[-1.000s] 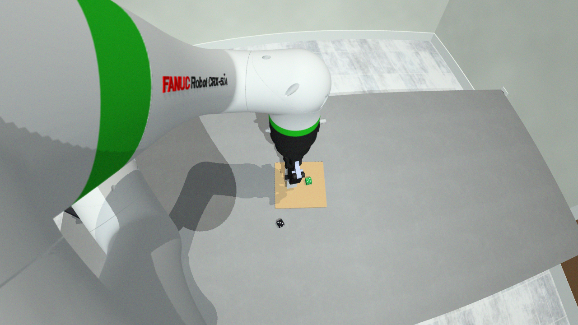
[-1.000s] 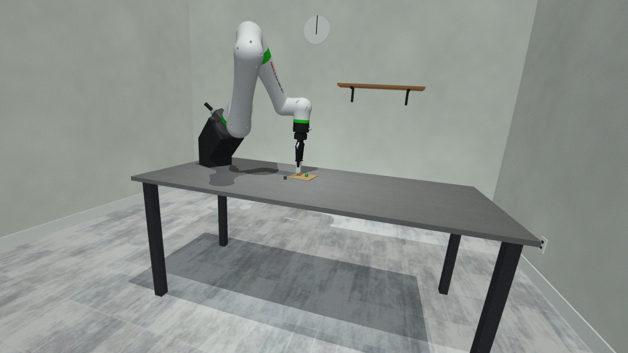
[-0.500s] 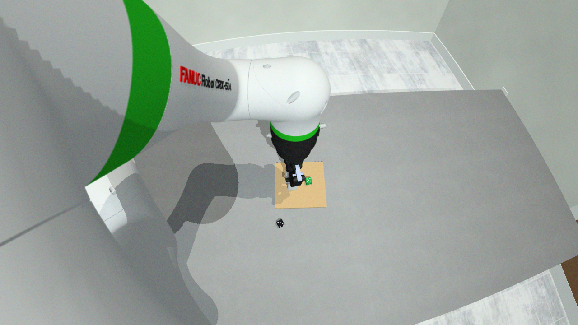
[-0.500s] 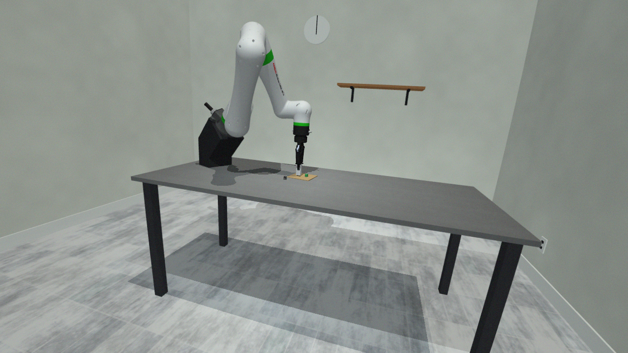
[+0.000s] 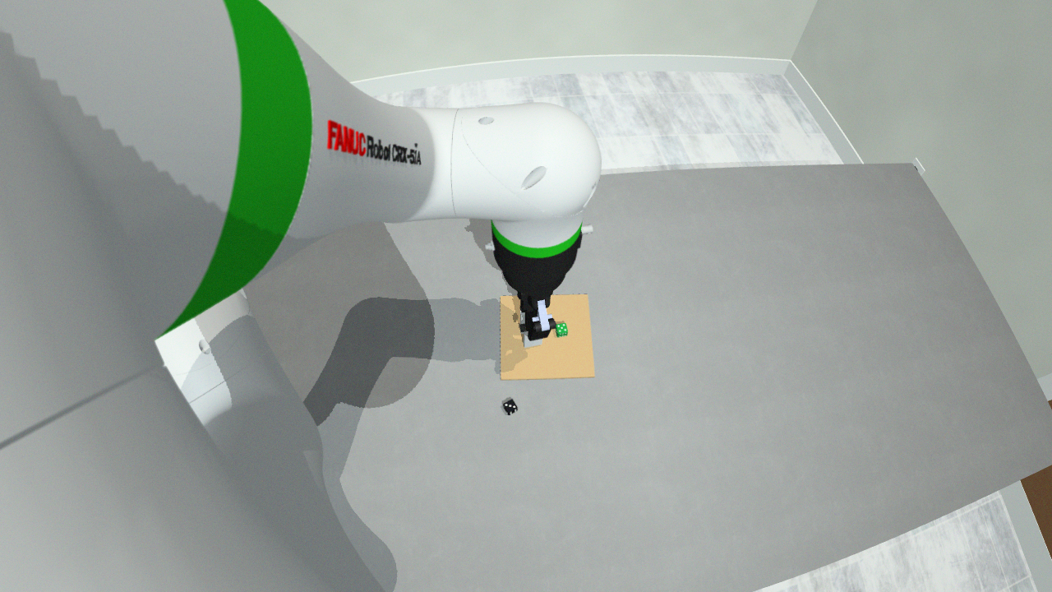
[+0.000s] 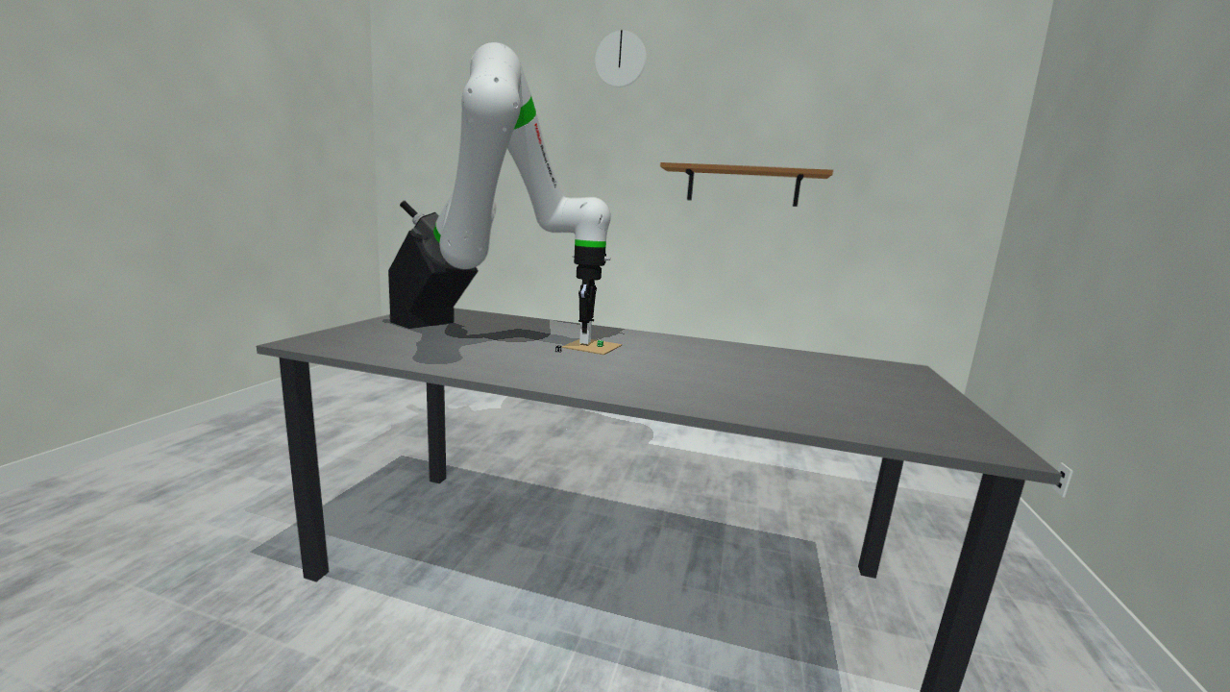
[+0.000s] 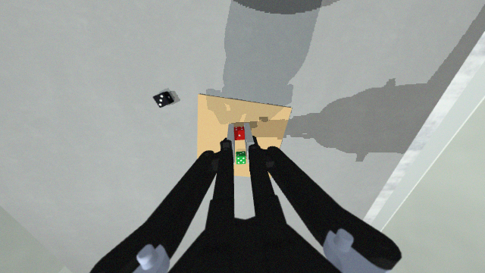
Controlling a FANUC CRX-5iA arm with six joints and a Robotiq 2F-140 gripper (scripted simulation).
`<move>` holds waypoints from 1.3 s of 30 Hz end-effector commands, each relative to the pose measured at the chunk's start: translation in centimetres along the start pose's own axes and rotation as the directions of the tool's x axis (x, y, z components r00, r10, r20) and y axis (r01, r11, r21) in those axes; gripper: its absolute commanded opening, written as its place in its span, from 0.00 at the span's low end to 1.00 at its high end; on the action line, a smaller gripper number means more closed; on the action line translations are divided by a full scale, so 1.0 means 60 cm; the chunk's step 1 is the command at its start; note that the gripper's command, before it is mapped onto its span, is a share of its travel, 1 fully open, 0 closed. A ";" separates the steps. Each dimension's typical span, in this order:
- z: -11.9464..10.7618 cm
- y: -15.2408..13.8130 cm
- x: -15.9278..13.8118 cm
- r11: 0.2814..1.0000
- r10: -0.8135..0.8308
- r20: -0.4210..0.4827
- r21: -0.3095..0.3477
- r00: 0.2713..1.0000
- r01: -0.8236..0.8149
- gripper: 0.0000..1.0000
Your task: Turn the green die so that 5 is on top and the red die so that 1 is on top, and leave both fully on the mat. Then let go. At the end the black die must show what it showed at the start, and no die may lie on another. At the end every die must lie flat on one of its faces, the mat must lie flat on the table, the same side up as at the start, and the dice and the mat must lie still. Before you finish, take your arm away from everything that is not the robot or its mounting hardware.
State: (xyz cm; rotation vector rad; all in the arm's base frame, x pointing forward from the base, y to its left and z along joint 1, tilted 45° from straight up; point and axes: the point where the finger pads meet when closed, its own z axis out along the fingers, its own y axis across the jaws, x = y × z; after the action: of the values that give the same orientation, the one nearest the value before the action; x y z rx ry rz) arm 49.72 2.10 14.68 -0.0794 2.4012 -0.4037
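My gripper (image 7: 239, 131) is shut on the red die (image 7: 239, 133), which sits between the fingertips low over the tan mat (image 7: 242, 125). I cannot tell whether the die touches the mat. In the top view the gripper (image 5: 534, 335) hides the red die. The green die (image 7: 240, 157) lies flat on the mat just beside the fingers, with several white pips on top; it also shows in the top view (image 5: 560, 330). The black die (image 7: 163, 99) (image 5: 509, 405) lies on the bare table off the mat, near one of its corners.
The mat (image 5: 548, 338) lies flat on the grey table, far from every table edge. The arm's wrist and forearm (image 5: 514, 183) hang over the mat's rear side and cast a shadow to the left. The robot base (image 6: 421, 280) stands at the table's back left corner.
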 end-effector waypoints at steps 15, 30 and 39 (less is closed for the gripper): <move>0.000 0.000 0.000 1.000 0.000 0.000 0.000 1.000 0.000 0.07; 0.005 0.000 0.000 1.000 0.000 0.000 0.000 1.000 0.000 0.07; 0.006 0.000 0.000 1.000 0.000 0.000 0.000 1.000 0.000 0.07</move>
State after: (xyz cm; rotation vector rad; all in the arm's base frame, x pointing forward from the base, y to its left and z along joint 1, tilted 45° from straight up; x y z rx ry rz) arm 49.97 2.00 14.41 -0.0794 2.4012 -0.4037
